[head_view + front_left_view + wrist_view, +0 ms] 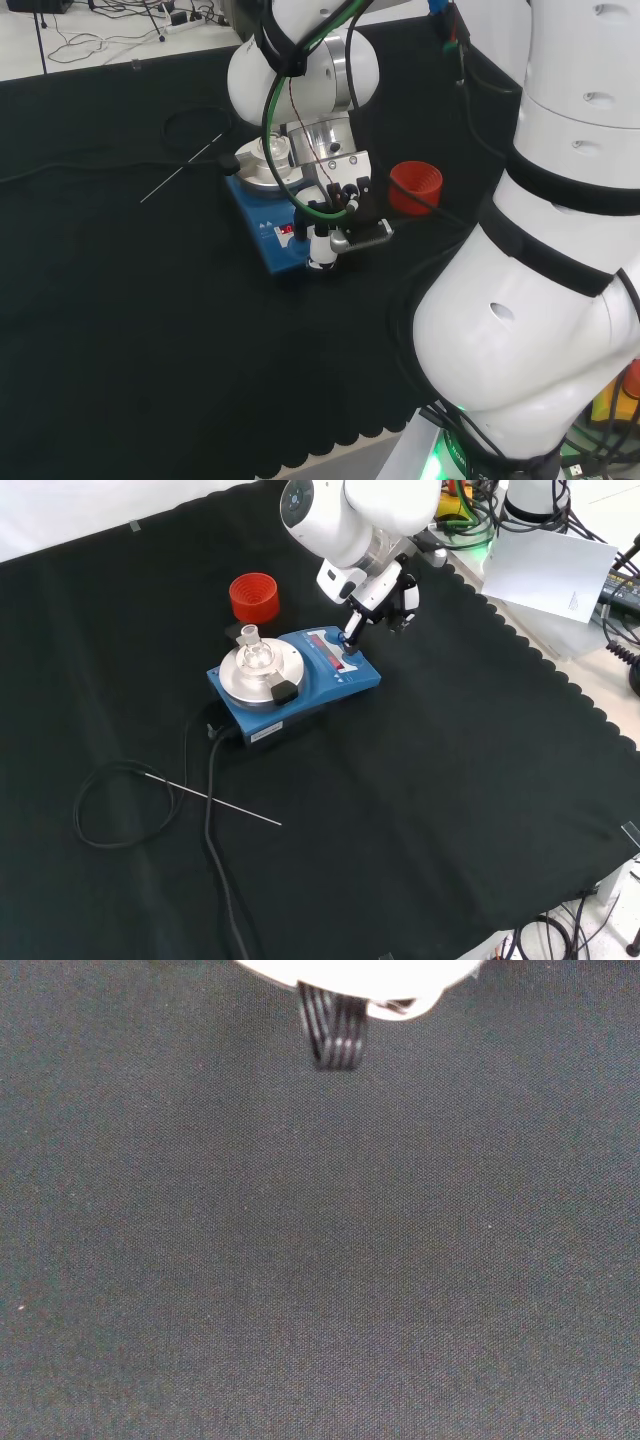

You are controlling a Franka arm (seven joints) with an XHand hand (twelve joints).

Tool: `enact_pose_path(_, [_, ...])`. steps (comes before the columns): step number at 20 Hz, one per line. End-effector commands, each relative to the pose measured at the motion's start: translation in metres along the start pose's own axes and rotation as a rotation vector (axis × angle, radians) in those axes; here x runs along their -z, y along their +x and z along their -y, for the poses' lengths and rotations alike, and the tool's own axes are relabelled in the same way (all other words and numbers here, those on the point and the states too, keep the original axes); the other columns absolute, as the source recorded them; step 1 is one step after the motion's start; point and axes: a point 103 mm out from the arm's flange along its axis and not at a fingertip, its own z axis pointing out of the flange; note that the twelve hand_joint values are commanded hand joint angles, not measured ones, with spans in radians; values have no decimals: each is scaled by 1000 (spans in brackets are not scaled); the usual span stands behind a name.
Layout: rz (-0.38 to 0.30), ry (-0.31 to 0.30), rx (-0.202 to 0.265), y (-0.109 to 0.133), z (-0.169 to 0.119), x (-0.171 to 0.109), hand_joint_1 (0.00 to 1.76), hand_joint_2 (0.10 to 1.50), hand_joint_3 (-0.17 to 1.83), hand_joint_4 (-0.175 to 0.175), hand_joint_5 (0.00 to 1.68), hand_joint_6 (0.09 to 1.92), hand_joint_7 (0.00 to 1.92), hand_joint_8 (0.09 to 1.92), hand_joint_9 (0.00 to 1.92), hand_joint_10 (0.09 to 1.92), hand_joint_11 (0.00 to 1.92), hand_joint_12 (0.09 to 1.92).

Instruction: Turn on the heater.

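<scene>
The blue heater (318, 685) stands mid-cloth with a round silver plate (246, 676) and a small clear glass flask (250, 648) on it. Its sloped control panel (335, 652) faces the arm. The hand (378, 592) hangs over the panel's far end, with one straight finger (349, 636) reaching down to the panel's edge, touching it or nearly so. In the head view the hand (337, 222) stands at the right end of the heater (262, 228), fingers pointing down. The wrist view has bare black cloth and a black ribbed finger part (333, 1032).
A red ribbed ring (254, 597) stands behind the heater in the front view. A black cable (215, 810) runs from the heater to the front edge and loops left. A thin metal rod (215, 800) lies on the cloth. A white sheet (548, 565) lies past the scalloped right edge.
</scene>
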Motion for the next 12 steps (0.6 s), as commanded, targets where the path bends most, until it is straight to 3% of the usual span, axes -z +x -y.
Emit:
enact_pose_path(1, [-3,2,-3,0,0,-1,1402,687,985,-57,306,540,1541,1357,1689,1223,1543,1323])
enact_pose_path(12, [-7,-3,-4,-1,0,-1,1401,685,989,-57,308,540,1542,1358,1693,1220,1545,1325])
